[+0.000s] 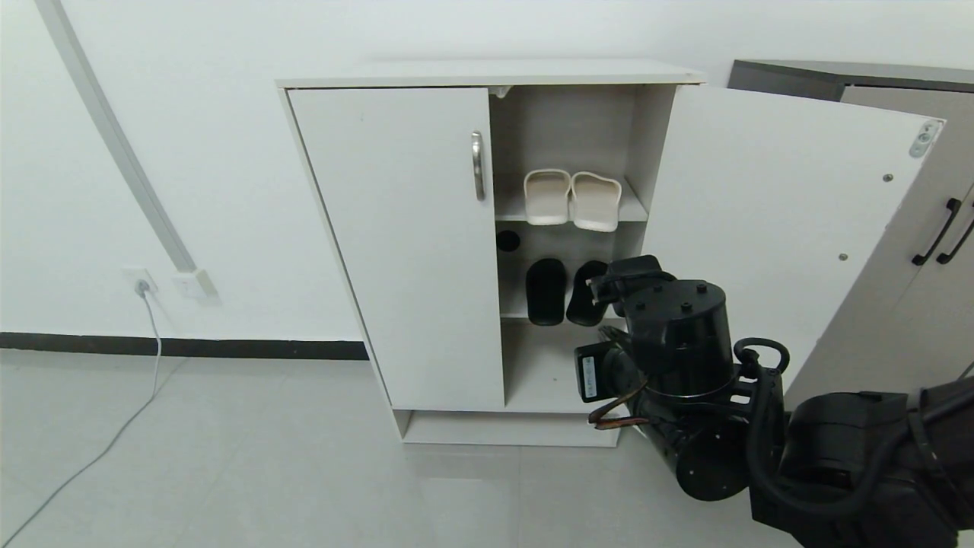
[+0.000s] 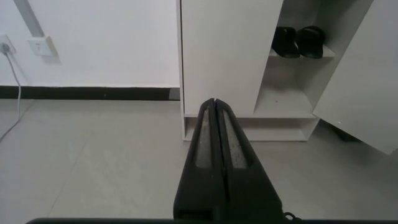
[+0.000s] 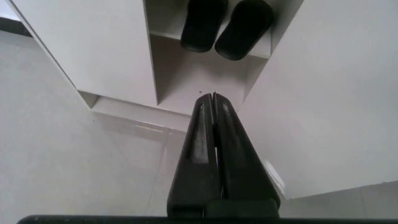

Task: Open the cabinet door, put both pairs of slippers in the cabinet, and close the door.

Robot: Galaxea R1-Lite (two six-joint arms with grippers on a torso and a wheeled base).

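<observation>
The white cabinet point(image 1: 487, 72) stands against the wall, its left door point(image 1: 396, 228) closed and its right door point(image 1: 761, 228) swung wide open. A white pair of slippers point(image 1: 571, 198) lies on the upper shelf. A black pair point(image 1: 546, 291) lies on the middle shelf and also appears in both wrist views point(image 2: 298, 40) point(image 3: 227, 25). My right arm point(image 1: 677, 335) hangs low in front of the open half, just below the black pair. Its gripper point(image 3: 214, 97) is shut and holds nothing. My left gripper point(image 2: 213, 102) is shut and empty, low over the floor and back from the cabinet.
A grey cabinet point(image 1: 913, 190) with black handles stands behind the open door on the right. A wall socket with a trailing cable point(image 1: 141, 288) is at the left. Tiled floor point(image 1: 228, 457) stretches in front of the cabinet.
</observation>
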